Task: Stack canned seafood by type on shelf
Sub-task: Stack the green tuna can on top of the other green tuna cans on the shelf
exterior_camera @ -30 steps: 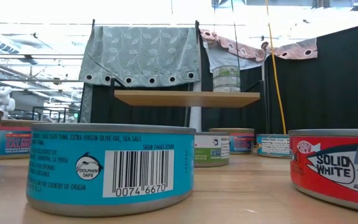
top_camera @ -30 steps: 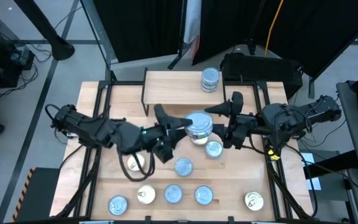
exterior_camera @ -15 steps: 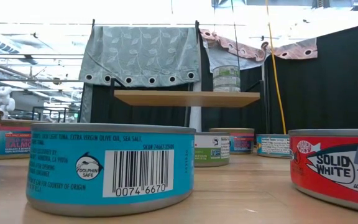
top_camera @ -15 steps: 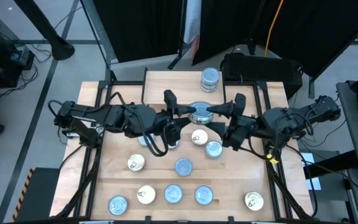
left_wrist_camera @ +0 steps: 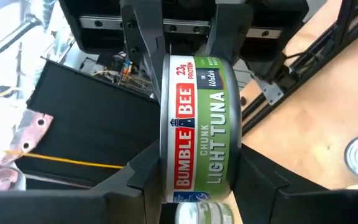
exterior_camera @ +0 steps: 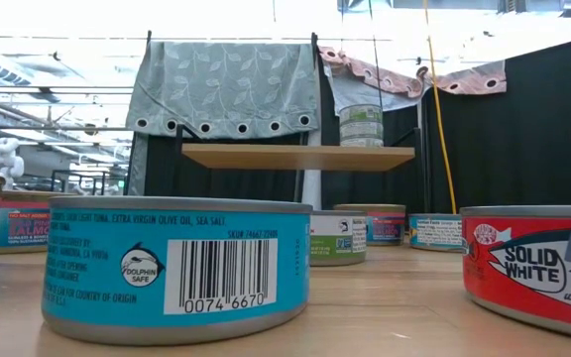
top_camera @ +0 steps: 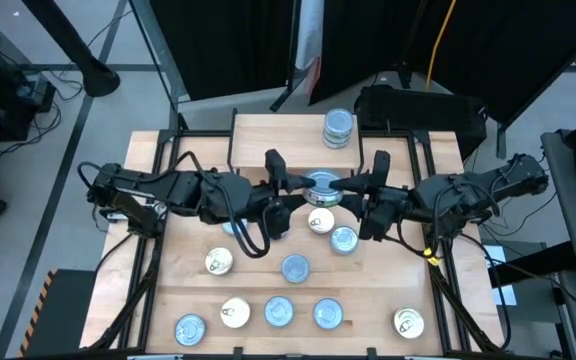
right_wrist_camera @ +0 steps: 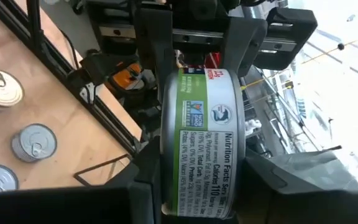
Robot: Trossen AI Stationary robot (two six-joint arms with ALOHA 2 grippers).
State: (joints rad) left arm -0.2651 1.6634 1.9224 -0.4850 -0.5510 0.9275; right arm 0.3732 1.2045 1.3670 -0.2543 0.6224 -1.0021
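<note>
The right tool (top_camera: 350, 185) has just closed onto the green tuna tin (top_camera: 320, 184) that the left tool (top_camera: 286, 184) already grips, so both now clamp it in mid-air over the middle of the worktop (top_camera: 183, 225), near of the shelf (top_camera: 268, 135). This looks like a handover toward the stack (top_camera: 337, 128) on the shelf's right. The tin's lid is hard to read; the low view misses both arms.

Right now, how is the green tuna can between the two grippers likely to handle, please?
The green tuna can looks like rigid metal, so it should hardly deform between the left gripper and right gripper. Its glossy label may be slippery; on edge it would probably roll.
</note>
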